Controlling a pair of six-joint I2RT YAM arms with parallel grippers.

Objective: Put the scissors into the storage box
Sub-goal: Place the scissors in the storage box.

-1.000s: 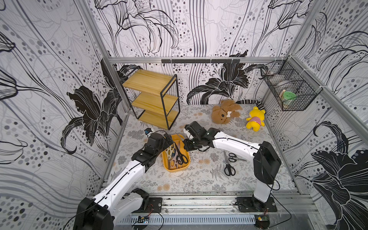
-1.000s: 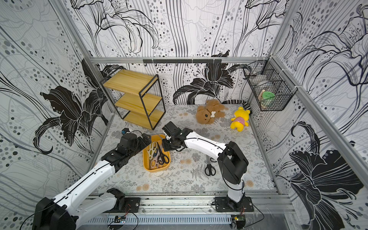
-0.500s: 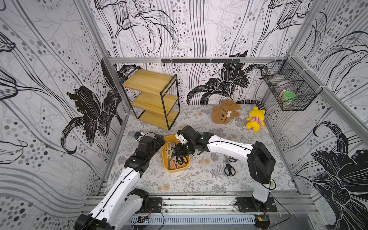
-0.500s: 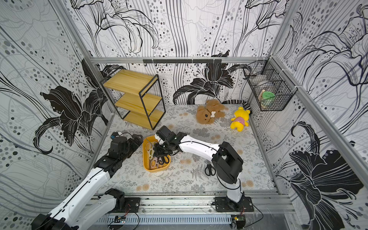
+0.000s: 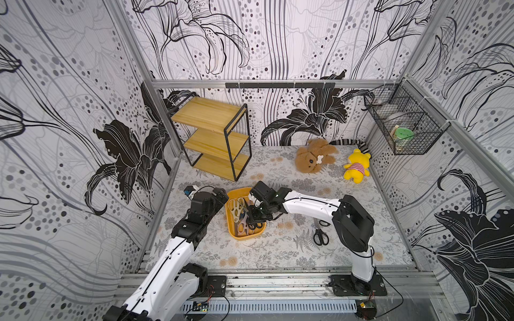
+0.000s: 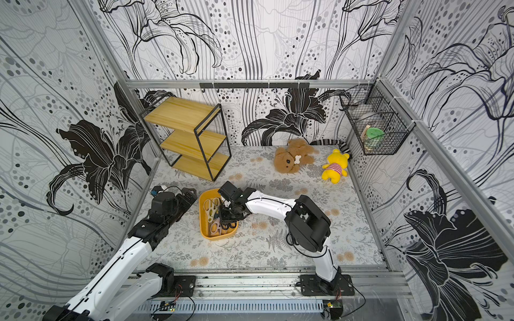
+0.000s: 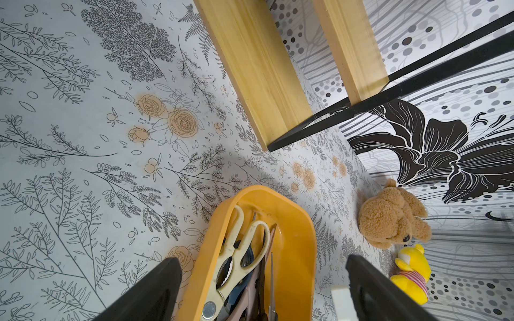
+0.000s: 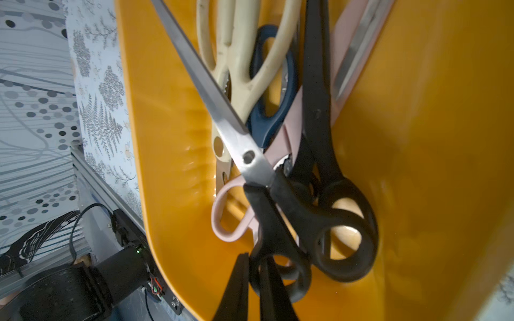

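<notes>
- Shallow orange-yellow plastic storage box [image 5: 244, 236]: sitting on the floral-printed tabletop [image 5: 278, 250], between the two arms.
- Right gripper [image 8: 253, 257]: reaching down into the box, its jaws pinching one handle loop of the long black-handled steel scissors [image 8: 250, 155], whose blade is slanting across the pile.
- Lying in the box beneath and beside that pair: cream kitchen shears [image 8: 239, 69], dark blue-handled scissors [image 8: 278, 116], pale pink-handled scissors [image 8: 225, 216] and a second black-handled pair [image 8: 347, 222].
- Left gripper [image 7: 261, 259]: hovering just beside the box's far-left corner, fingers spread wide and gripping nothing.
- Two pairs of black-handled scissors [image 5: 319, 236]: lying on the tabletop, well apart from the box, beside the right arm.
</notes>
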